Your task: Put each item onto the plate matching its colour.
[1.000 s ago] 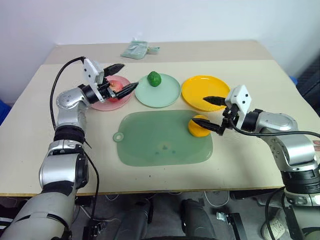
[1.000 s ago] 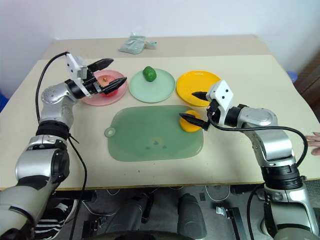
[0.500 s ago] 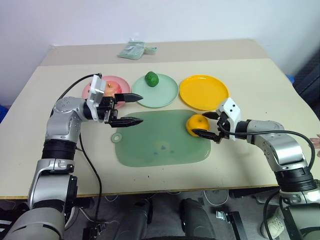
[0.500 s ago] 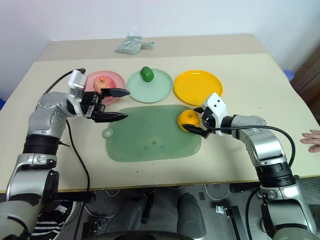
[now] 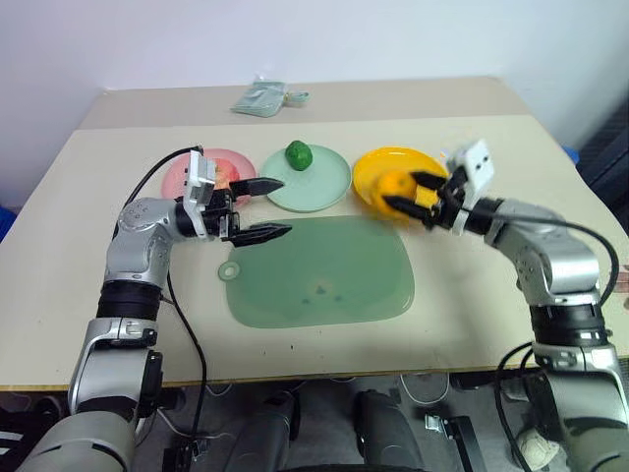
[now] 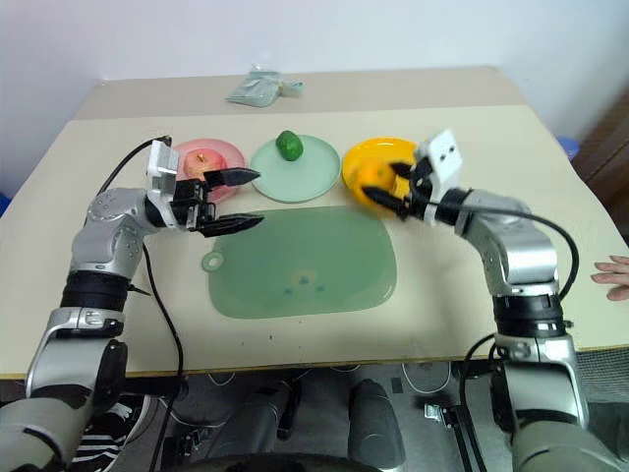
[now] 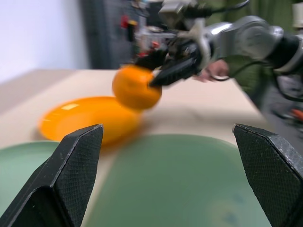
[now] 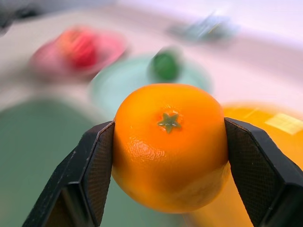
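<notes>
My right gripper [image 5: 404,191] is shut on the round orange [image 5: 395,186] and holds it in the air over the near left part of the yellow-orange plate [image 5: 428,172]. The right wrist view has the orange [image 8: 170,144] squeezed between both fingers. The pink-red apple [image 5: 225,175] lies on the pink plate [image 5: 186,173]. The bumpy dark green fruit [image 5: 298,154] rests on the pale mint green plate [image 5: 307,178]. My left gripper [image 5: 273,207] stands open and empty, hovering between the pink plate and the mat's far left corner.
A large translucent green mat [image 5: 319,272] lies in front of the plates. A green packet [image 5: 259,96] sits at the table's far edge. A person's hand [image 6: 614,271] rests at the table's right edge.
My right gripper closed on the orange on the mat, then lifted it and carried it away to above the yellow-orange plate. My left gripper drew back from over the pink plate, still open.
</notes>
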